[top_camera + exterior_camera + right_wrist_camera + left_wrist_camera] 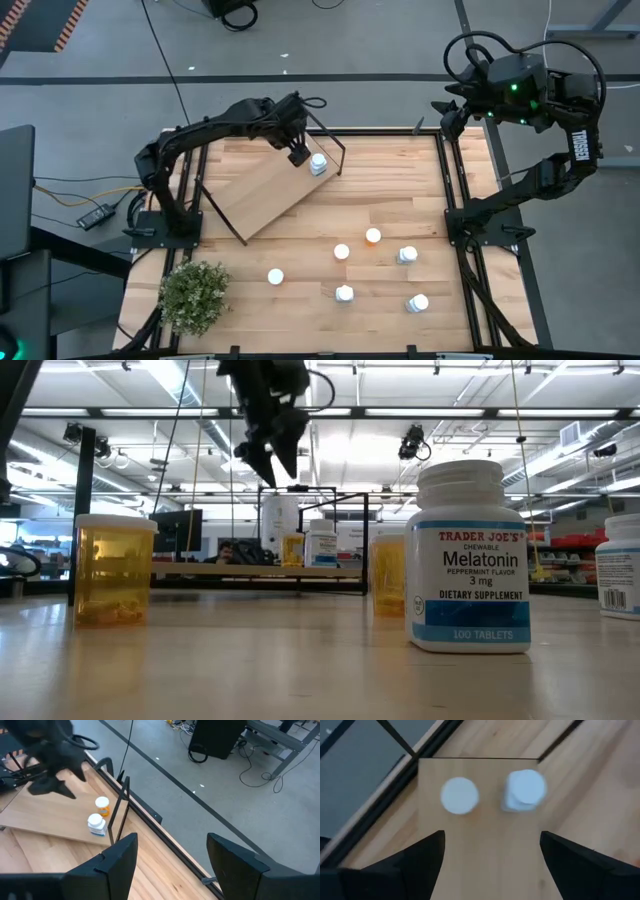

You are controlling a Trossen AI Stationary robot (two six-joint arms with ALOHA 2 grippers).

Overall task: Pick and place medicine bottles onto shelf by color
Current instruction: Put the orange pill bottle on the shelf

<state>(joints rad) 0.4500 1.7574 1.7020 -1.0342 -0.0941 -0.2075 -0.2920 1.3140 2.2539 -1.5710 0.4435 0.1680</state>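
Note:
The shelf (262, 192), a light-wood board on black wire legs, stands askew at the table's far left. On its far end stand a white medicine bottle (524, 791) and an orange one (102, 805), whose white cap (460, 795) shows from above. My left gripper (491, 837) hovers open above the board, just short of these two, and touches nothing. Several more bottles (373, 236) stand upright on the table's near right part. My right gripper (172, 855) waits open, raised over the table's far right corner.
A small green plant (195, 295) stands at the near left corner. In the low view a white Melatonin bottle (470, 555) and an orange bottle (115, 570) stand close to the camera. Bare wood lies between the shelf and the loose bottles.

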